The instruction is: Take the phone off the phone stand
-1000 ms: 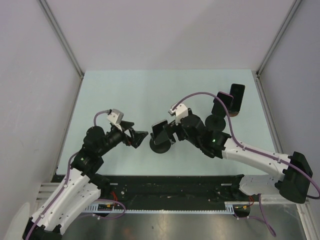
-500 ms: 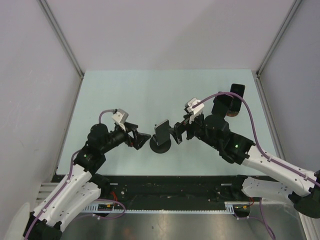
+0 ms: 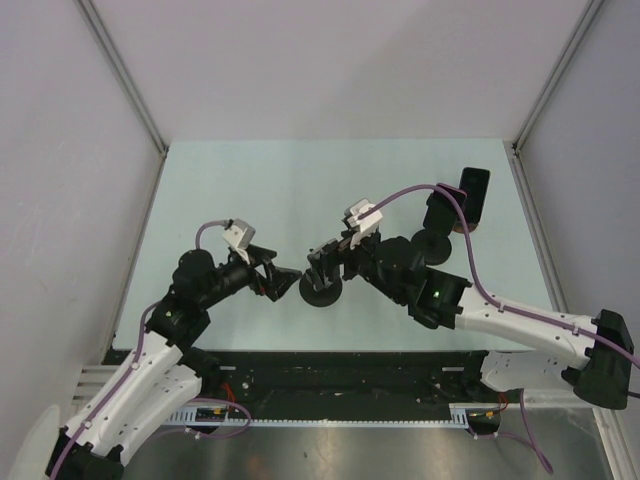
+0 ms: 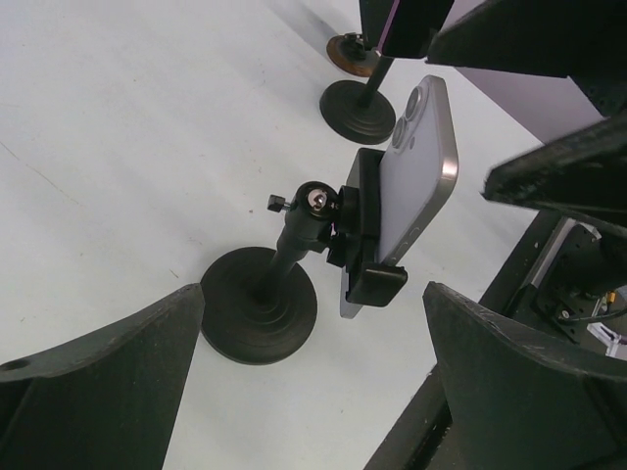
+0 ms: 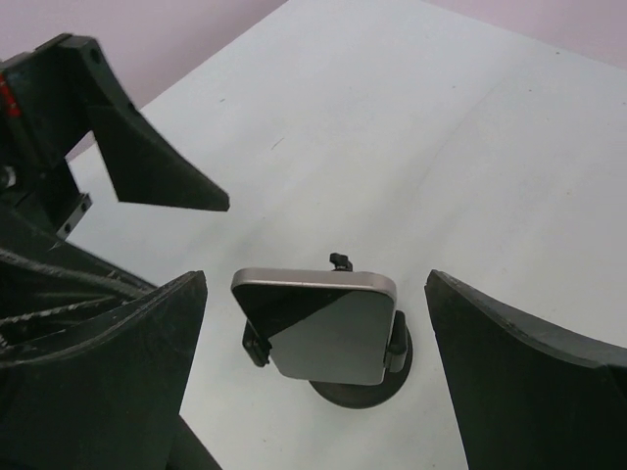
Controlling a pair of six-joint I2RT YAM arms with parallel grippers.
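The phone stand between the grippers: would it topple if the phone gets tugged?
Possibly: the phone sits high on a thin post above the phone stand's round base, so a sideways tug could tip it. The clamp grips the phone's edges, so pulling may drag the stand.

Occluded and cropped regions around the phone stand, three views.
From above, the right gripper covered most of the phone, so that little of the phone stand but its round base showed. In the left wrist view the phone's screen faced away; the second stand behind it was cut off above by dark arm parts and the top edge, and a small brown object beside it was too small to identify. In the right wrist view the phone concealed the stem but not the clamp's jaws, and both fingers ran off the frame.
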